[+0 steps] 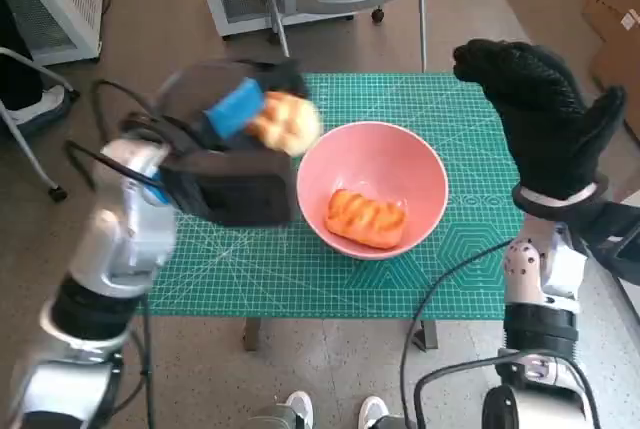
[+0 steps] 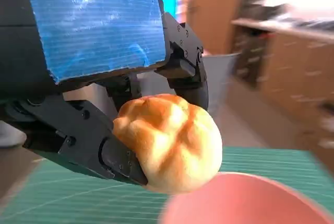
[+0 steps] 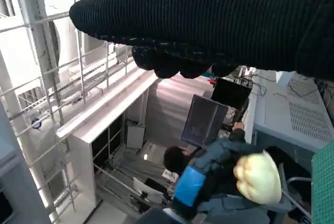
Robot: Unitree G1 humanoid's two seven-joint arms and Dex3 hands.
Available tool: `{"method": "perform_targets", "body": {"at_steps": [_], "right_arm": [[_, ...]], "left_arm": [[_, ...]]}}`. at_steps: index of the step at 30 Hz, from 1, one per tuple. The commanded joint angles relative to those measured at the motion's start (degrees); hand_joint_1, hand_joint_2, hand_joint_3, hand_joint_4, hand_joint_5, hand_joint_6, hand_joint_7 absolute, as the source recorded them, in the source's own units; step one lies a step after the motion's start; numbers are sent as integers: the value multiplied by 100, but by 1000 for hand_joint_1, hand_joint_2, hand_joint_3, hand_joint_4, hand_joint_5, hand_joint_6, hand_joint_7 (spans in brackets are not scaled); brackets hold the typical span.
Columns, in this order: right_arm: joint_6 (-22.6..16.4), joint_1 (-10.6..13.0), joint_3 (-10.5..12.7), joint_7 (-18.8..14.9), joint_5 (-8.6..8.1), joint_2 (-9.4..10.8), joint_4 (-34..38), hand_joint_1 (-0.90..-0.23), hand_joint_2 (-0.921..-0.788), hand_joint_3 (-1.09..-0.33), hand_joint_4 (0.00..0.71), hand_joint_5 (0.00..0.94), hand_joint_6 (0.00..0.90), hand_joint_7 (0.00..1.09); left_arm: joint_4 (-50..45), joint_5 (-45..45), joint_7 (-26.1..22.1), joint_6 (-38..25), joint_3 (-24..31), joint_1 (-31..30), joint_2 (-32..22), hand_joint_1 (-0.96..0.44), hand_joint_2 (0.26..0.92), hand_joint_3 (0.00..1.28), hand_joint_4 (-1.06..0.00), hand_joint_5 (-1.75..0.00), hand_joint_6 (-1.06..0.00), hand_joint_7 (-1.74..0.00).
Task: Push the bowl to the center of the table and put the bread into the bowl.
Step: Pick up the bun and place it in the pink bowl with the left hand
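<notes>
Left hand: the left hand [image 2: 104, 93], blue tape across its back, fills the left wrist view and grips a round bread bun [image 2: 169, 143] between its black fingers [image 2: 99, 153], the bun's crackled top left bare
Why held so: pinched at the sides and clear of the mat, the bun looks ready to be let fall once it hangs over the bowl
Bun's place: in the head view the bun [image 1: 286, 122] sits in the air just beside the pink bowl [image 1: 420, 164], at its rim on the robot's left, not yet over the hollow
Bowl: it rests on the green cutting mat [image 1: 300, 279] near the middle of the table, so the pushing step seems done
Already inside: a long glazed bread roll [image 1: 366, 218] lies on the bowl's floor, toward the near wall
Right hand: the right hand [image 1: 545, 114], in its black knitted glove, is raised off the table beside the bowl and holds nothing, fingers together and extended; it appears lifted away to leave the bowl free
Right wrist view: the glove is a dark band, and below it the left hand with the bun [image 3: 257, 178] shows small; a person sits at a screen behind
Next move, as a judgement: a short carry toward the bowl's middle, then release
Risk: let go too early, the bun could strike the rim and roll onto the mat
</notes>
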State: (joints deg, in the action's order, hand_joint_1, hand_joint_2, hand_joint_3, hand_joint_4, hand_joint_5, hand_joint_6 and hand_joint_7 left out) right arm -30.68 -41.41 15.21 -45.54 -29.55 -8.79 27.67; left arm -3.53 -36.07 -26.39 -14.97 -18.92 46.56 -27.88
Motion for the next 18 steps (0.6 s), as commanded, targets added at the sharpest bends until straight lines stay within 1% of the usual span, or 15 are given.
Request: {"method": "perform_targets", "body": {"at_steps": [1,6,14,18], "right_arm": [[-4,198,-4,-11,7,-32,-42,-651,-921,-709,358,0,454,0],[-1,213,10,35,26,-60,-98,-640,-921,-724,353,0,450,0],[-29,266,25,171,118,-95,-220,-629,-921,-745,351,0,449,0],[-1,328,10,242,139,-114,-332,-629,-921,-748,351,0,449,0]], "left_arm": [[44,17,-11,285,-195,102,239,3,911,21,-784,-1054,-676,-1124],[403,-2,-6,504,-355,272,490,2,912,20,-788,-1039,-669,-1143],[1264,-64,135,948,-610,526,807,2,918,17,-780,-1075,-659,-1127],[1712,6,151,1096,-637,635,934,2,920,27,-771,-1102,-641,-1129]]}}
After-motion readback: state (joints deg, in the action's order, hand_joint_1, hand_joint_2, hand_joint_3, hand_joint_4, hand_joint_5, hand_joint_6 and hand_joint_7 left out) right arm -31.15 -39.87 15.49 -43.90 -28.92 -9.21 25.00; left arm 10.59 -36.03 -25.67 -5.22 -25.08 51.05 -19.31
